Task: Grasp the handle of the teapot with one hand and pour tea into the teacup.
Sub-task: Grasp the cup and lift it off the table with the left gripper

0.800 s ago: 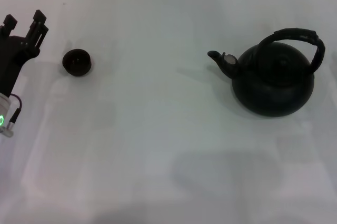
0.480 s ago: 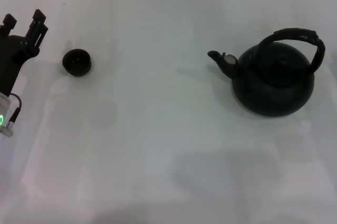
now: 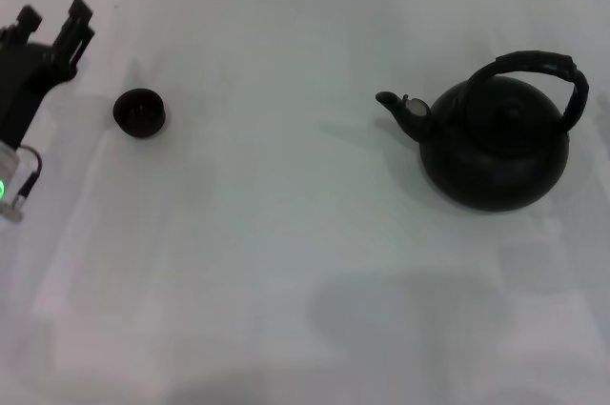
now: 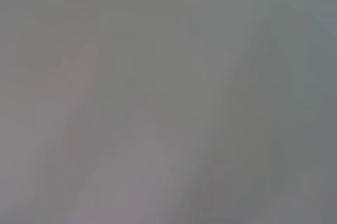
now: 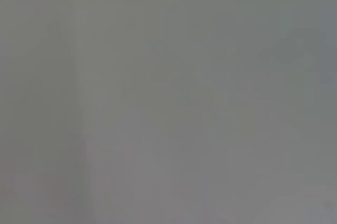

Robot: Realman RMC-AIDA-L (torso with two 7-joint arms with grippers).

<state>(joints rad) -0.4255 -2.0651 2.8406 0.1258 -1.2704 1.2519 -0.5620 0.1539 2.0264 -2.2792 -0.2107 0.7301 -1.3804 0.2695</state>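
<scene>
The left gripper [image 3: 52, 16], fingers spread, hangs far left beside the teacup [image 3: 139, 111]; the teapot [image 3: 494, 143] sits right.

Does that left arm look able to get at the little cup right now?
Probably yes. The left gripper hangs open just beside the teacup, apart from it, and nothing lies between them. The teapot stands far off on the other side.

I see a matt black teapot [image 3: 494, 148] with a ribbed handle [image 3: 539, 67], a dull dark teacup [image 3: 139, 111], a smooth, faintly sheened white table [image 3: 286, 233], and my left gripper [image 3: 52, 26] in matt black plastic.
</scene>
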